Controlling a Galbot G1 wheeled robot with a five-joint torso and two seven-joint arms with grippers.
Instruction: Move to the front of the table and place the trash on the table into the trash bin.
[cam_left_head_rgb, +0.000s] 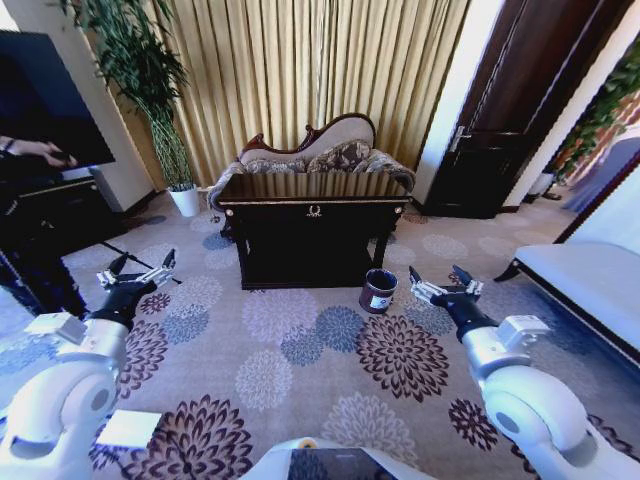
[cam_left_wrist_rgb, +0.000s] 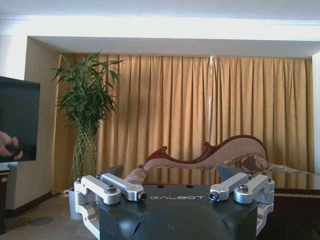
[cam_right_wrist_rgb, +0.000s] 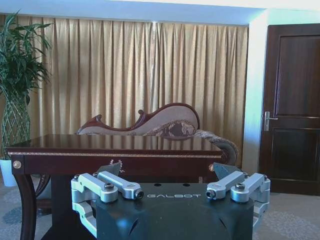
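Two grippers, left gripper (cam_left_head_rgb: 138, 274) and right gripper (cam_left_head_rgb: 444, 287), hover with fingers spread, holding nothing. Beyond stands one dark glossy table (cam_left_head_rgb: 312, 206); one small dark trash bin (cam_left_head_rgb: 378, 290) sits on the carpet just beside its front right leg.

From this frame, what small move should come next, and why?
Probably drive forward toward the table. It stands well ahead across the carpet, with the bin on the floor by its front right leg. The left gripper and right gripper are open, held out in front with nothing in them.
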